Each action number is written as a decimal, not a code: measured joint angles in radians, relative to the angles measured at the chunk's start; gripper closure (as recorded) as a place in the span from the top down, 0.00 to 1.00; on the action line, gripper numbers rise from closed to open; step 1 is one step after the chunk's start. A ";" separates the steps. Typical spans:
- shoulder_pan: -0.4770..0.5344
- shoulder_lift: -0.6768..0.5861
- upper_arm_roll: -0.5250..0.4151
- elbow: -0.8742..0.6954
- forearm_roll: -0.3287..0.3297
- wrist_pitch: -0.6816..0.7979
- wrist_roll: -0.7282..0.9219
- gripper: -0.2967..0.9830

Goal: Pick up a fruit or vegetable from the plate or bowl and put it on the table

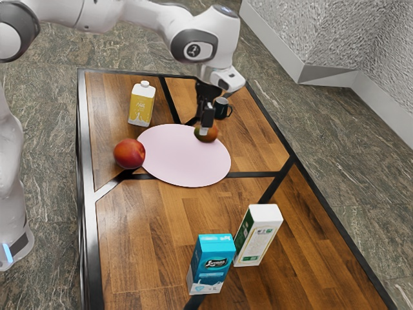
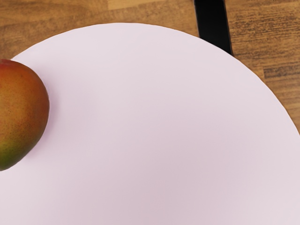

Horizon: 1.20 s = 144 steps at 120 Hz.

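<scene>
Brown wood-plank worktop (image 1: 155,226), divided by black strips (image 1: 251,175), with a grey frame edge (image 1: 82,129) along the exterior view's left. Grain running in short, mixed-tone staves. Underneath and around: grey-brown veined stone floor (image 1: 322,135). Beyond, toward the exterior view's upper right: rough, pale grey textured wall (image 1: 381,32) above a smooth, light grey skirting (image 1: 322,73), with a corner between wall faces.

On worktop: flat, round, pale pink plate (image 1: 184,161). Red, orange and green oval mango (image 1: 213,135) on plate, close to rim. Black two-finger pincer (image 1: 205,125) at mango, reaching down from white arm (image 1: 213,35). Pincer state: cannot tell whether released, clenched or grasping mango.

Also noted: round, glossy red-orange fruit (image 1: 129,154) at plate's edge, toward the exterior view's left; yellow-and-white carton (image 1: 141,106), upright, near plate; dark handled mug (image 1: 221,108), partly behind pincer. Well apart from mango, toward the exterior view's lower edge: teal box-shaped carton (image 1: 211,261) and white-and-green box-shaped carton (image 1: 258,236), both upright, side by side.
</scene>
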 joint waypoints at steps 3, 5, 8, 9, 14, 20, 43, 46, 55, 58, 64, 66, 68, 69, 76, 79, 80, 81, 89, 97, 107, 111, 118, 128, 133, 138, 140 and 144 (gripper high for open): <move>0.001 0.002 0.000 0.000 0.000 0.005 0.005 0.77; 0.001 0.003 0.000 0.000 0.000 0.007 0.008 0.77; 0.001 0.004 0.000 -0.001 0.001 0.011 0.013 0.77; 0.001 0.005 0.000 -0.001 0.001 0.012 0.014 0.77; 0.002 0.006 0.000 -0.003 0.003 0.017 0.021 0.77; 0.003 0.007 0.000 -0.005 0.004 0.022 0.029 0.77; 0.013 0.022 0.000 -0.007 0.010 0.033 0.054 0.77; 0.014 0.026 0.000 -0.007 0.010 0.034 0.057 0.77; 0.024 0.038 0.000 -0.009 0.011 0.040 0.064 0.77; 0.026 0.041 0.000 -0.009 0.011 0.044 0.066 0.77; 0.030 0.048 0.001 -0.009 0.012 0.052 0.072 0.77; 0.032 0.052 0.001 -0.009 0.012 0.055 0.074 0.77; 0.036 0.057 0.001 -0.008 0.012 0.059 0.076 0.77; 0.037 0.059 0.001 -0.007 0.012 0.061 0.077 0.77; 0.048 0.071 0.001 -0.004 0.012 0.072 0.085 0.77; 0.052 0.075 0.001 -0.004 0.011 0.076 0.088 0.77; 0.054 0.077 0.001 -0.004 0.011 0.078 0.089 0.77; 0.055 0.078 0.001 -0.003 0.011 0.079 0.090 0.77; 0.067 0.097 0.001 0.006 0.011 0.093 0.099 0.77; 0.075 0.120 0.001 0.022 0.010 0.105 0.107 0.77; 0.082 0.133 0.000 0.028 0.008 0.115 0.116 0.77; 0.083 0.135 0.001 0.029 0.008 0.118 0.119 0.77; 0.086 0.137 0.001 0.029 0.007 0.123 0.124 0.77; 0.090 0.138 0.002 0.029 0.008 0.128 0.131 0.77; 0.091 0.138 0.002 0.030 0.008 0.129 0.135 0.77; 0.088 0.138 0.007 0.030 0.008 0.131 0.139 0.77; 0.087 0.138 0.009 0.030 0.008 0.131 0.141 0.77; 0.086 0.139 0.011 0.030 0.008 0.132 0.144 0.77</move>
